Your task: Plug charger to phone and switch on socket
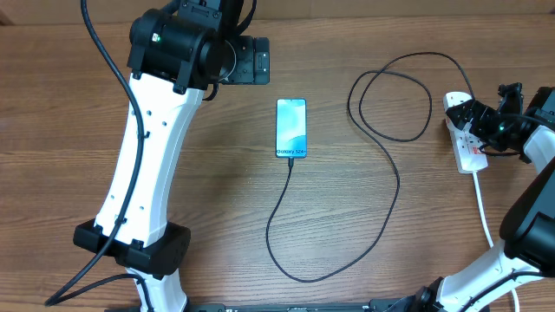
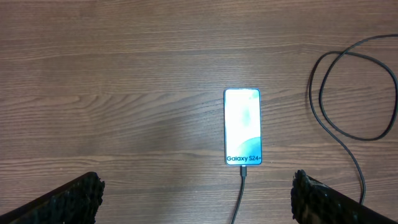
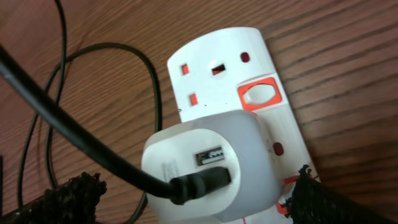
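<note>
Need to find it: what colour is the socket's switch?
Orange-red switch on the white socket; clearest in right wrist view.

Looks like a robot lab test station: plain wood-grain tabletop point(image 1: 69, 130), left arm point(image 1: 152, 147) and right arm point(image 1: 531, 217) standing at its near edge, only staged props on it: phone point(image 1: 291, 128), charger point(image 1: 395, 186), socket point(image 1: 468, 154). Room beyond the tabletop is out of frame.
</note>
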